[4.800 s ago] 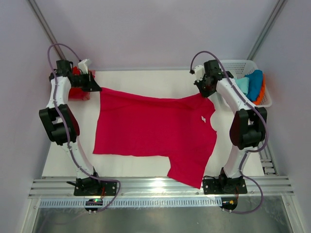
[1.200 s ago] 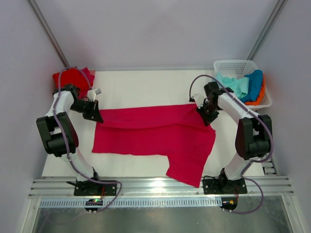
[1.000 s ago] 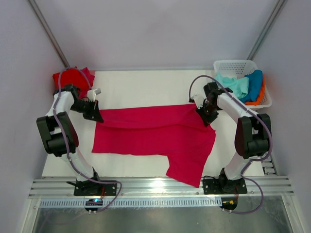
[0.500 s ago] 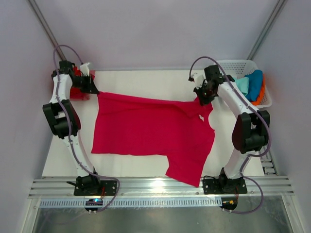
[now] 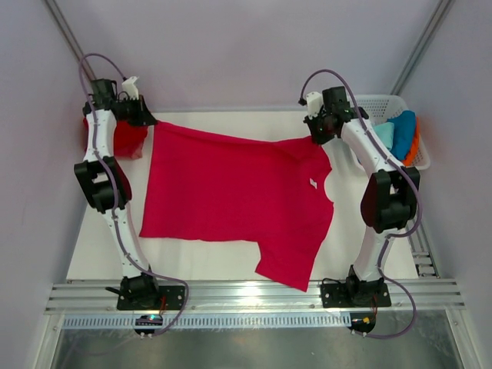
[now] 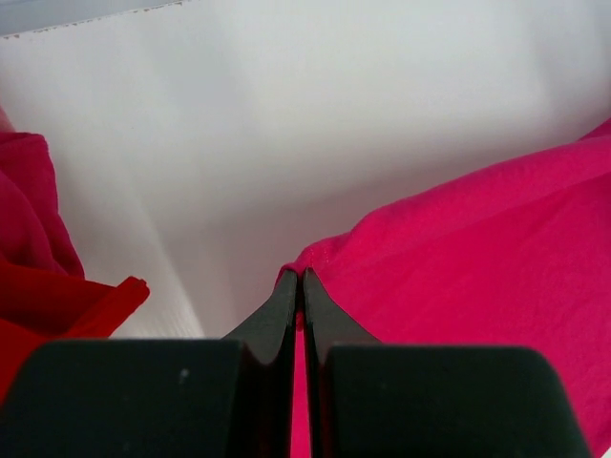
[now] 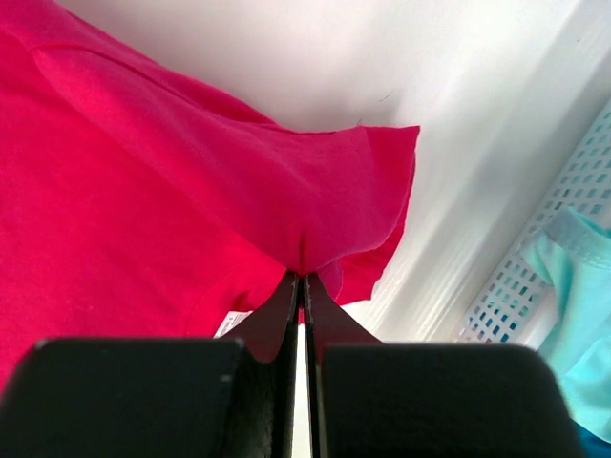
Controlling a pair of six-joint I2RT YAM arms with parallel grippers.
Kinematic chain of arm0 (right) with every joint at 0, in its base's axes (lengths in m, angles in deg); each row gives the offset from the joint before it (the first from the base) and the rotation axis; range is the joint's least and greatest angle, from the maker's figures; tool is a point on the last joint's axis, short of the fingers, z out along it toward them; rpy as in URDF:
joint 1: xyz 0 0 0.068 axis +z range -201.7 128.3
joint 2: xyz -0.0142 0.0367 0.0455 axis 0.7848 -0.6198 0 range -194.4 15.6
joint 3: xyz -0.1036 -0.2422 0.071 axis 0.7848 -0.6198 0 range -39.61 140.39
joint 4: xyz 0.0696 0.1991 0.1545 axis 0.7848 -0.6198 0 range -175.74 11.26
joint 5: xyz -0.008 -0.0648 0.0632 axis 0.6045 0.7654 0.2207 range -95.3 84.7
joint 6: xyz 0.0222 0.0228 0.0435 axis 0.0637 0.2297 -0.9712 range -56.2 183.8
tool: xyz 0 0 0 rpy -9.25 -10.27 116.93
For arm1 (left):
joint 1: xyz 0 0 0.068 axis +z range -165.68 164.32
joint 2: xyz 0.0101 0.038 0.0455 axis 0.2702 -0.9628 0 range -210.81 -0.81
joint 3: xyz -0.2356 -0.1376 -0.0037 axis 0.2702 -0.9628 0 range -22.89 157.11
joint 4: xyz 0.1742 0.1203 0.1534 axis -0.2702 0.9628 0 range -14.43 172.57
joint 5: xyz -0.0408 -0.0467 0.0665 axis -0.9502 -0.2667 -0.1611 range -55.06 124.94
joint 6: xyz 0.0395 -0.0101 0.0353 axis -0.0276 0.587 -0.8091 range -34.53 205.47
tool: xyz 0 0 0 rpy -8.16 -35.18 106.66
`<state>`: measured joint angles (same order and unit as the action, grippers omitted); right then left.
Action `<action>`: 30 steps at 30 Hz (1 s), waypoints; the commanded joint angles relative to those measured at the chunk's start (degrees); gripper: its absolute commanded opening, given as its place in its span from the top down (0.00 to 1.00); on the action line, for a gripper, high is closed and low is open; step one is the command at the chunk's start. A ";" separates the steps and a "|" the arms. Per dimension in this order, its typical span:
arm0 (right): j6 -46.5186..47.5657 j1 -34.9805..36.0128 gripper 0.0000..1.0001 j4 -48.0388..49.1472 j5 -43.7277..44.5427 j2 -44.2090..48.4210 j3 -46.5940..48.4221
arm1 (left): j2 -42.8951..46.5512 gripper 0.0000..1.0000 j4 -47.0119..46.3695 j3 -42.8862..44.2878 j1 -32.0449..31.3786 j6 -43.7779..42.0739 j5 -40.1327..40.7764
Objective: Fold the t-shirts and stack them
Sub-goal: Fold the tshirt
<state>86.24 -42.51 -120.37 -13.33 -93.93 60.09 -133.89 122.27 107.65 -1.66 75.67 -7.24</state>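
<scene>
Across the middle of the table [image 5: 231, 123] you have the pink tee [image 5: 231, 192] spread nearly flat, one sleeve trailing toward 6 o'clock. Your left gripper [image 5: 144, 121] at 10 o'clock and right gripper [image 5: 317, 137] at 2 o'clock each have their jaws clamped on its far edge, probably to stretch that edge and smooth the cloth before folding. It is thin, soft knit, and it puckers at each pinch. A red tee [image 5: 127, 138] lies heaped just beside your left grip, likely where the stack goes. At 2 o'clock the basket [image 5: 361, 101], stiff white lattice, holds the mint tee [image 5: 382, 136], blue tee [image 5: 401, 129] and orange tee [image 5: 417, 143].
</scene>
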 commanded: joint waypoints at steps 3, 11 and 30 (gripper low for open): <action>-0.38 -0.14 0.97 -0.73 -1.10 3.18 -3.89 | 2.73 1.00 -2.58 -5.90 0.13 -1.00 -2.83; 1.99 0.04 0.97 -8.64 -6.99 9.95 -11.80 | 7.04 1.00 5.76 -18.20 1.09 -11.01 -4.93; 6.83 0.13 0.97 -16.47 -8.40 8.73 -20.51 | 15.92 1.00 24.58 -29.99 6.98 -27.28 -7.05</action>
<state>92.16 -42.49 -135.43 -21.20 -84.69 39.57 -121.69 143.25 78.91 4.70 52.22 -12.79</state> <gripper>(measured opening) 0.036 0.006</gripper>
